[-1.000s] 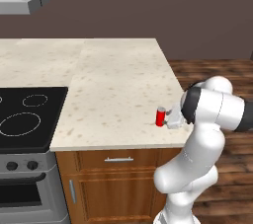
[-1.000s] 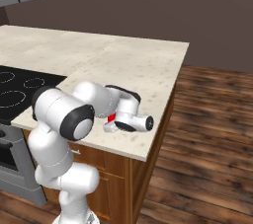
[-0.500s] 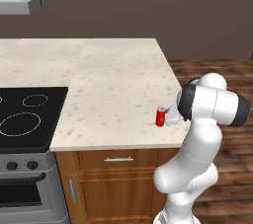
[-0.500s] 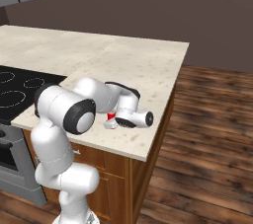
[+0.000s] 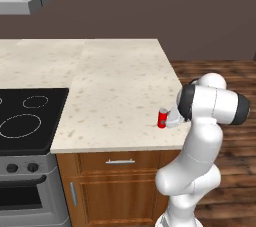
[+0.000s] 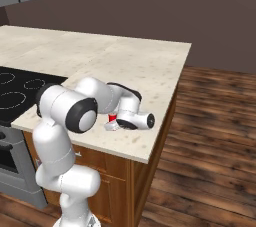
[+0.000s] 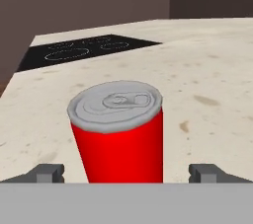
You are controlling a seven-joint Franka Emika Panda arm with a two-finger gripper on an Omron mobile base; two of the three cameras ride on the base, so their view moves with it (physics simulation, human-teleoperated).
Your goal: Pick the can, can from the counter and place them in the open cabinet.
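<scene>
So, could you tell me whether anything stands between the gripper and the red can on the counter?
Nothing visible does. In the hand view the red can stands upright on the counter, between the two fingertips of the open gripper, with bare counter on either side of it.

The can (image 7: 118, 131) stands on the counter (image 5: 115, 81), seemingly between the fingers (image 7: 47, 172); stovetop (image 5: 27, 118) left.
</scene>
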